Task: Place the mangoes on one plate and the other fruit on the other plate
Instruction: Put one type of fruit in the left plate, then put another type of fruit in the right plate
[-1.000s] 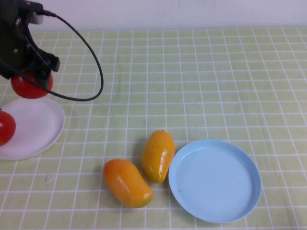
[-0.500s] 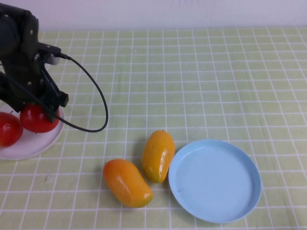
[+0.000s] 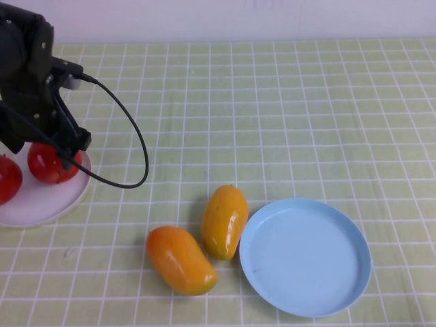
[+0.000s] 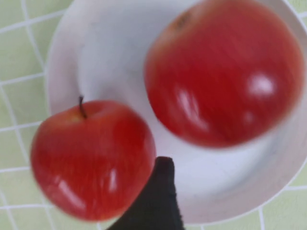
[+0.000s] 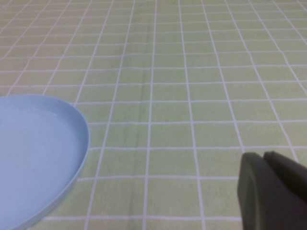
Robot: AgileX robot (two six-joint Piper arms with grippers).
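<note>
Red apples (image 3: 48, 162) both sit on the white plate (image 3: 41, 201), left pincer (image 3: 51, 151) wide above them; right pincer (image 5: 268, 191) closed, parked. Next: mangoes (image 3: 223, 219) onto the blue plate (image 3: 354, 272).

Bright even light; blurred left wrist view

Two red apples (image 3: 51, 162) sit on the white plate (image 3: 48, 201); two orange mangoes (image 3: 223, 219) lie beside the empty blue plate (image 3: 305, 256).
</note>
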